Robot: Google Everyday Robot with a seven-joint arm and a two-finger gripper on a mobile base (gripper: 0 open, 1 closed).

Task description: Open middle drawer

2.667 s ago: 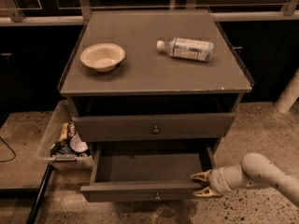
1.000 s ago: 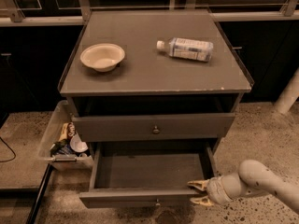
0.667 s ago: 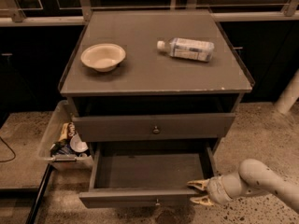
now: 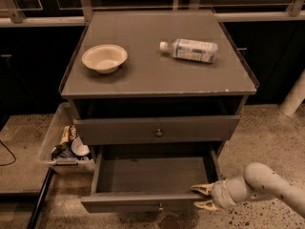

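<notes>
- The middle drawer (image 4: 147,175) is slid well out of the front of the grey cabinet (image 4: 152,73), low down and right under the cabinet's upper drawer front (image 4: 119,130).
- It's plain grey and flat-fronted, with one tiny round knob (image 4: 160,207) dead centre. Its shallow grey tray is in full view, and we see nothing lying in it.
- The gripper (image 4: 204,197) sits at the cabinet's lower right, right on the right end of that drawer's front panel.
- Its fingers (image 4: 201,189) look parted around the panel, as far as we can make out: one tip inside the tray, the other on the outer face.
- The pale arm (image 4: 267,182) reaches in from the cabinet's right side. It lies low and nearly level, bends at a rounded joint, and its wrist points toward the cabinet.
</notes>
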